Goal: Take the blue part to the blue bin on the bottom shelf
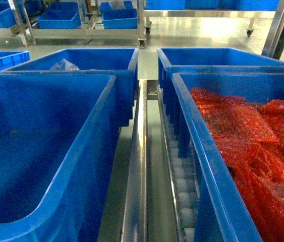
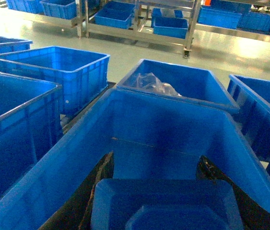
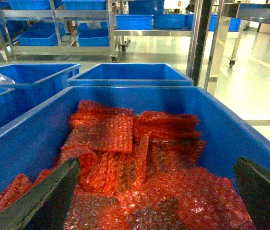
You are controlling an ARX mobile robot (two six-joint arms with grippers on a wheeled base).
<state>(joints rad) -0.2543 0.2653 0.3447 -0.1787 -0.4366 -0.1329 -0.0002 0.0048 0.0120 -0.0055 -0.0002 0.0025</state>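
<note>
Left end effector (image 2: 166, 191) clamped on blue part (image 2: 166, 206), fingers (image 2: 96, 191) against its sides, hanging inside near-left bin (image 2: 77, 158). Bin beyond it (image 2: 192, 79) holding clear plastic (image 2: 151, 84). Right end effector (image 3: 161, 201) spread wide, gripping nothing, above red bubble wrap (image 3: 139, 158) in right bin (image 3: 43, 124). Steel rail (image 1: 139, 151) and white rollers (image 1: 182, 191) between the bins.

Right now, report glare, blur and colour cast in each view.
Head view: no strong colour cast, glare streak along the steel rail, soft edges. Left wrist view: floor blown out, blue part blurred up close. Right wrist view: sharpest, red bubble wrap clear, fingers blurred.
</note>
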